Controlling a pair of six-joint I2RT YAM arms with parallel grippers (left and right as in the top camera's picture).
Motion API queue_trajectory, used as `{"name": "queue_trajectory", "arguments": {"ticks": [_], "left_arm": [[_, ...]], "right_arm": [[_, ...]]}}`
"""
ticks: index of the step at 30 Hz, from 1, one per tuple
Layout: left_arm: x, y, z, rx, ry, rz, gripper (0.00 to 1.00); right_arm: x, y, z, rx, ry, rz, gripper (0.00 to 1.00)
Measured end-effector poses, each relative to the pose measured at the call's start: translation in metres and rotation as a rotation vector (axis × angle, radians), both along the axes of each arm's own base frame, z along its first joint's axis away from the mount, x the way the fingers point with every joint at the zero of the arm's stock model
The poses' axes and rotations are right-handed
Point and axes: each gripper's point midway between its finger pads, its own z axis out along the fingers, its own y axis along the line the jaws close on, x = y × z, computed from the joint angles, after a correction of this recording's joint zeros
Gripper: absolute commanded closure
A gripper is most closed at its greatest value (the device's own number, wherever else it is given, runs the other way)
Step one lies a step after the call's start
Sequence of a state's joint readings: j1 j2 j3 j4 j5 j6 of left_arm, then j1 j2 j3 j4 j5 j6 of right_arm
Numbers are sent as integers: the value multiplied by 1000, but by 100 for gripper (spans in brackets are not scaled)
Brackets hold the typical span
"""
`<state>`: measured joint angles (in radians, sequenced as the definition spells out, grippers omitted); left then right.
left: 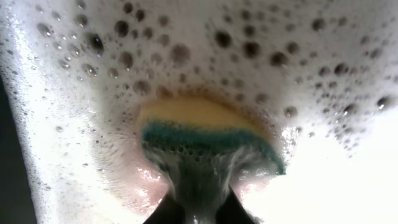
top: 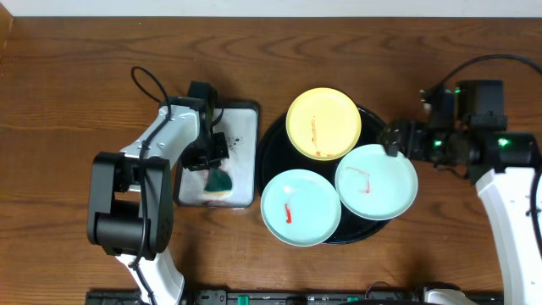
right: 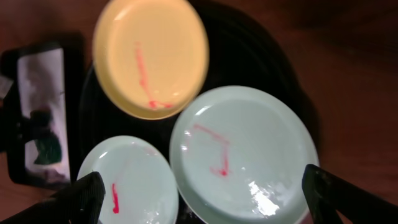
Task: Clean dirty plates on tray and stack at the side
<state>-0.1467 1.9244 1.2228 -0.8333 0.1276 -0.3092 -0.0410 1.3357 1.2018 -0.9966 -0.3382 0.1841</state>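
Three smeared plates lie on the round black tray: a yellow plate at the back, a mint plate at the front left and a second mint plate at the right. Red streaks mark all three. My left gripper is down in the foamy sponge tray, shut on a yellow-and-green sponge; its black jaws pinch the sponge's back end. My right gripper hovers open over the right mint plate, beside the yellow plate and the left mint plate.
The grey sponge tray sits just left of the black tray, nearly touching it. White bubbly foam covers its floor. Brown wooden table extends around both trays. The right arm's cable loops at the back right.
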Motion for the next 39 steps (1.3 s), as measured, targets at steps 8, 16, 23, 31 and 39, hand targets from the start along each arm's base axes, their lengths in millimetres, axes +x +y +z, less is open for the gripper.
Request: {"name": "queue_trajectory", "arguments": {"ticks": [8,16,23,31,39], "left_arm": [[-19,3,11,6,79,4,51],[-27,1,50,-20,25,4,50],[-25,1,14,-25,-27,43,63],[-25,0,1,-33,-69,102,93],[-36,2,25,-11,31,103,93]], "right_arm": [[-14,-17,-16,90,101,5,2],[-40,-18,-27,60,202,38,1],[-47,-24,-54,26,240,18,1],[-30,-29,-64,-4,166,8,7],[-28,-33,-83,-22,152,-20,16]]}}
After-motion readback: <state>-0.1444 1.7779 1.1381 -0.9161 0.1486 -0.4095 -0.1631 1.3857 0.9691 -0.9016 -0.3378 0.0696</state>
